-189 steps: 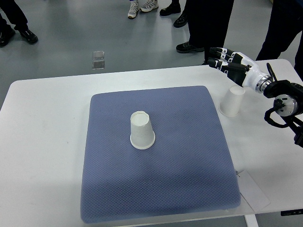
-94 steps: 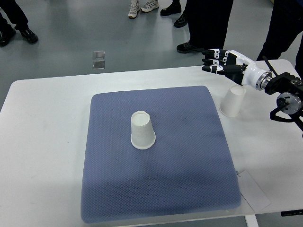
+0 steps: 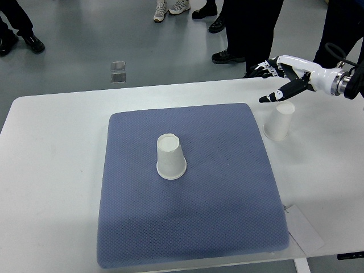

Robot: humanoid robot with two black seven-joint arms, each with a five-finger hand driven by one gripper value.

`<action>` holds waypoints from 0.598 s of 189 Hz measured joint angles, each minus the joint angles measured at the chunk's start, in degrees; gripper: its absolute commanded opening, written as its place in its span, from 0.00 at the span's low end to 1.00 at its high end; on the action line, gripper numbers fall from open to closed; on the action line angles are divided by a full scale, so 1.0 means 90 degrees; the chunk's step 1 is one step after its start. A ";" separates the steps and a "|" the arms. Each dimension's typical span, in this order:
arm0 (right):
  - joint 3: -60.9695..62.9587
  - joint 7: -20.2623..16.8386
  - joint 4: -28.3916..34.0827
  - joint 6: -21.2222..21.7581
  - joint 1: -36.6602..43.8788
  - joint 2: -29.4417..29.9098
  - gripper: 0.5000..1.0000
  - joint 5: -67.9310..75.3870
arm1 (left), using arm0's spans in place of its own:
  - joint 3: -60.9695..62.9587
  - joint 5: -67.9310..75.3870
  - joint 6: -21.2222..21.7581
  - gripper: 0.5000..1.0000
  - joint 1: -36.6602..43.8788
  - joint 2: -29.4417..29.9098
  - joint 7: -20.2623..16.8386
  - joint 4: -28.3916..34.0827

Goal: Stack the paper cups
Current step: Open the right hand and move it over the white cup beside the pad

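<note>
Right hand [image 3: 282, 79]: reaches in from the right edge above the far right part of the table, fingers spread and thumb pointing down-left, gripping nothing.
Near cup [image 3: 279, 121]: a white paper cup, upside down on the white table [image 3: 51, 170], directly below the hand, apart from the fingers, just off the mat's right edge.
Far cup [image 3: 170, 157]: a second inverted cup, well to the hand's left, at the middle of the blue mat [image 3: 187, 222].
Onlookers [image 3: 250, 28]: legs and shoes of people stand beyond the table.
</note>
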 measured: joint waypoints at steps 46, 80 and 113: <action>-0.0916 0.0115 -0.0156 -0.0919 0.0231 -0.0125 0.81 -0.0966 | -0.0001 0.0000 0.0000 1.00 0.0000 0.0000 0.0000 0.0000; -0.1180 0.0097 -0.0362 -0.1160 0.0240 0.0037 0.81 -0.1332 | -0.0001 0.0000 0.0000 1.00 0.0000 0.0000 0.0000 0.0000; -0.1292 0.0043 -0.0671 -0.1361 0.0250 0.0268 0.81 -0.1661 | 0.0000 0.0000 0.0000 1.00 0.0000 0.0000 -0.0001 0.0000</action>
